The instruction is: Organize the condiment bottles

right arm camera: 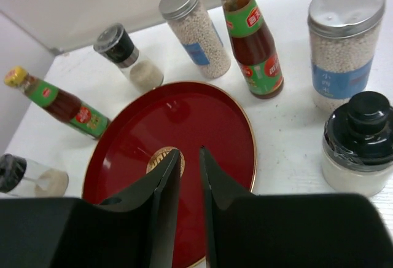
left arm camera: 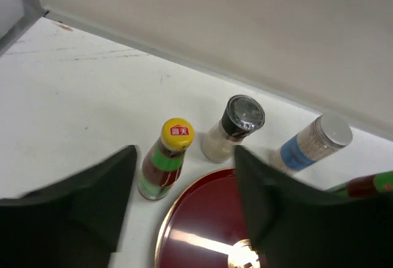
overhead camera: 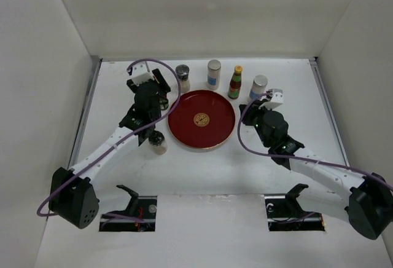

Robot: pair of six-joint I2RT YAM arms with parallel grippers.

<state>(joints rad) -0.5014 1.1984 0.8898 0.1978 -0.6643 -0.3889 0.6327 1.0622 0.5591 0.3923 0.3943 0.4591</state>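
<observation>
The round red tray lies mid-table. Behind it stand a dark-lidded jar, a blue-banded shaker, a yellow-capped sauce bottle and a second shaker. Another jar stands left of the tray by my left arm. My left gripper is open and empty above the tray's left rim, with a second sauce bottle just ahead of it. My right gripper is empty, its jaws a narrow slit apart over the tray's right side. A third jar stands just to its right.
White walls close in the table on the left, back and right. The left wrist view also shows the jar and shaker near the back wall. Both arms flank the tray.
</observation>
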